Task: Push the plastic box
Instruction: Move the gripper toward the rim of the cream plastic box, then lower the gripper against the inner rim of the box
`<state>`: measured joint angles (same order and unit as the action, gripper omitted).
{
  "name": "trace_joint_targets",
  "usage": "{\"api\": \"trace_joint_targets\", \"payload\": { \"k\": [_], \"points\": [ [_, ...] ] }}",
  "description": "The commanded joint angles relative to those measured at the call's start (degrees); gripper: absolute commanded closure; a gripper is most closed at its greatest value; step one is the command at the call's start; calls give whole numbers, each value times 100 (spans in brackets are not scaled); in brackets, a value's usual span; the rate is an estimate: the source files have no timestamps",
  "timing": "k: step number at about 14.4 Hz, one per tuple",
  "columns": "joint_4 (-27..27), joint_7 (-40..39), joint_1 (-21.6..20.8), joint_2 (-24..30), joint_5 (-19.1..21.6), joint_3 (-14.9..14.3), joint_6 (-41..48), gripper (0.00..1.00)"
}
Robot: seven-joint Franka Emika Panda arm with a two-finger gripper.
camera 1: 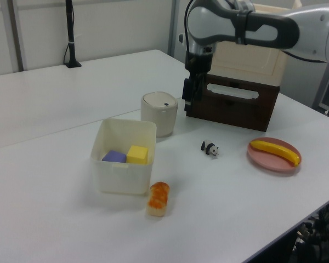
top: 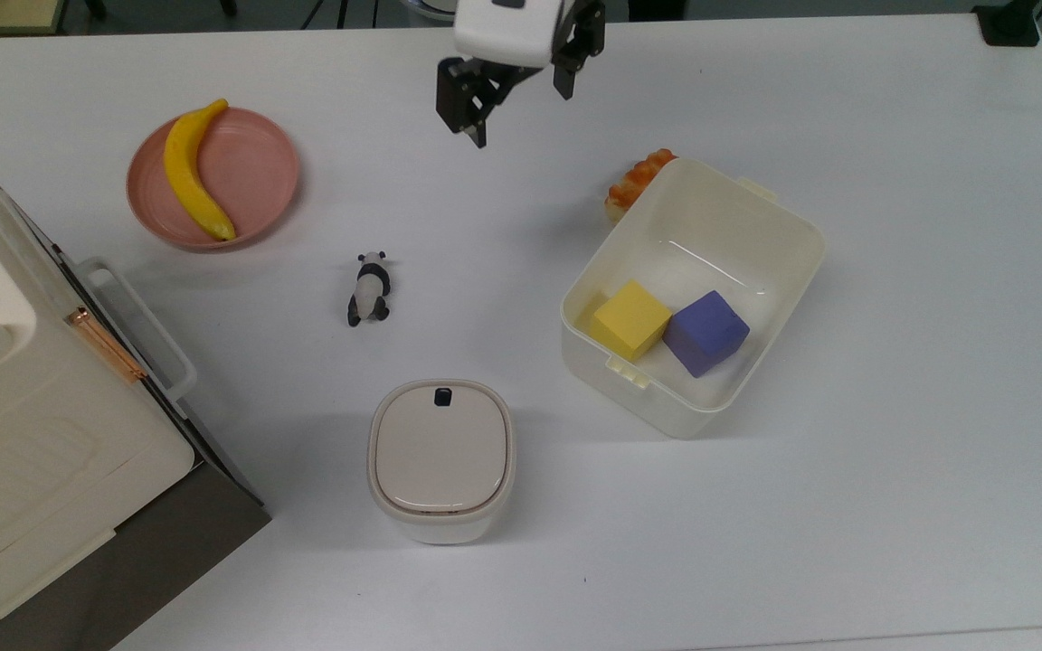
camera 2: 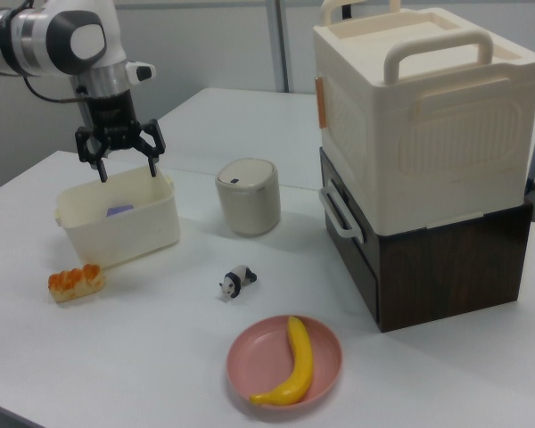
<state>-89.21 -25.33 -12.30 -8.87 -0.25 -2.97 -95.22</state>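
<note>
The plastic box is a cream-white open tub at the top view's centre right, and holds a yellow cube and a purple cube. It also shows in the left view and the right view. My gripper hangs open and empty above the table, up and to the left of the box in the top view, apart from it. In the right view the gripper appears just over the box's far rim. In the left view the gripper shows beyond the lidded bin.
A bread toy lies against the box's upper-left corner. A panda figure, a lidded beige bin and a pink plate with a banana sit to the top view's left. A large cream case stands at the left edge.
</note>
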Motion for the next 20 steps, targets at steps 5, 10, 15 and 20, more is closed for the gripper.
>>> {"api": "trace_joint_targets", "payload": {
  "k": [5,10,15,20],
  "points": [
    [-484,-236,-79,-115,-476,332,-629,0],
    [-475,-244,-237,-475,-572,358,-919,0],
    [-457,-271,-316,-747,-634,367,-1060,0],
    [-423,-253,-492,-985,-634,367,-1235,0]
  ]
}}
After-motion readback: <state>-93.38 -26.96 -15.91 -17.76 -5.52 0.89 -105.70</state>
